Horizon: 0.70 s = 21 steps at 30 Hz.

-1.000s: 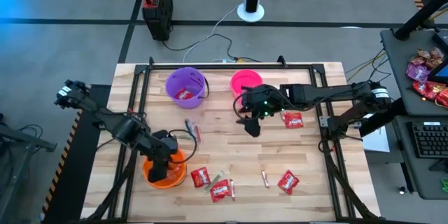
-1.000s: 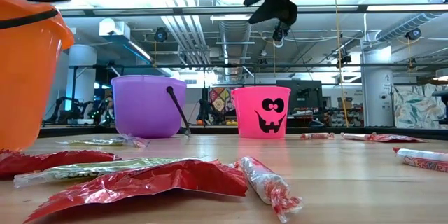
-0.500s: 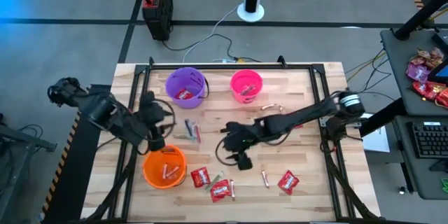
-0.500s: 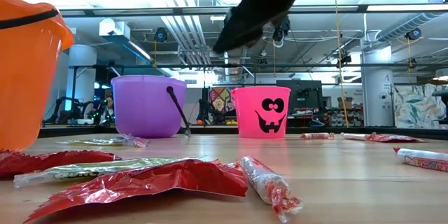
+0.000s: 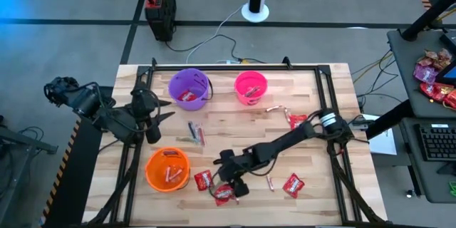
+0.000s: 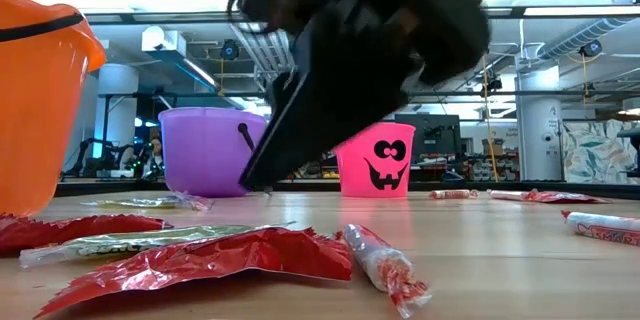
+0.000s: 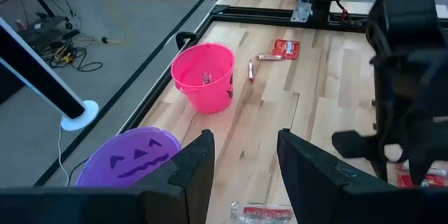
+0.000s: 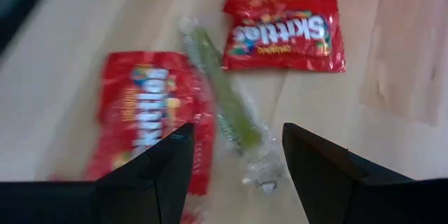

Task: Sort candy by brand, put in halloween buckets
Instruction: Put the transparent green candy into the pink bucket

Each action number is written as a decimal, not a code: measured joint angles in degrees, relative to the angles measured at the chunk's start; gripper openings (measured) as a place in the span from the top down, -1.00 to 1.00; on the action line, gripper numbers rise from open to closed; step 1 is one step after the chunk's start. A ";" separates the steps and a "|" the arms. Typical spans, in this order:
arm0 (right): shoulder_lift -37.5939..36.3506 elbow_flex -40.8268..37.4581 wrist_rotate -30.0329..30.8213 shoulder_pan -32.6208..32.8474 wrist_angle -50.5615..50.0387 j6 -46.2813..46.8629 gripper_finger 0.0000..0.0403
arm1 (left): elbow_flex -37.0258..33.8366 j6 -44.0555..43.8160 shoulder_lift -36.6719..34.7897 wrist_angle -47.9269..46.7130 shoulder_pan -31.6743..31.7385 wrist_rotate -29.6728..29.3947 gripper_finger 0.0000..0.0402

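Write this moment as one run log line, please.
right gripper: open, above green stick | left gripper: open, empty, near purple bucket

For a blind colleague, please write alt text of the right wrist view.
The open right gripper hangs close above a thin green candy stick on the wooden table. The stick lies between two red Skittles packets, one on each side.
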 joint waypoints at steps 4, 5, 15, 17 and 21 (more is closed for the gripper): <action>4.54 3.37 0.19 -0.44 -0.03 -0.22 -0.03 | -1.33 0.20 0.29 0.58 0.00 0.02 0.30; 5.35 4.21 0.02 -0.66 -0.04 0.02 -0.03 | -1.80 0.19 0.42 0.89 0.00 0.07 0.30; 7.32 5.37 -0.35 -2.22 -0.91 -0.39 0.34 | -2.72 0.35 2.37 3.54 -0.02 1.09 0.30; 7.34 5.36 -0.36 -2.46 -1.16 -1.14 0.50 | -2.72 0.35 2.58 3.46 -0.02 1.09 0.30; 7.26 5.33 -0.25 -2.63 -1.40 -1.82 0.86 | -2.72 0.38 2.73 3.46 -0.02 1.11 0.30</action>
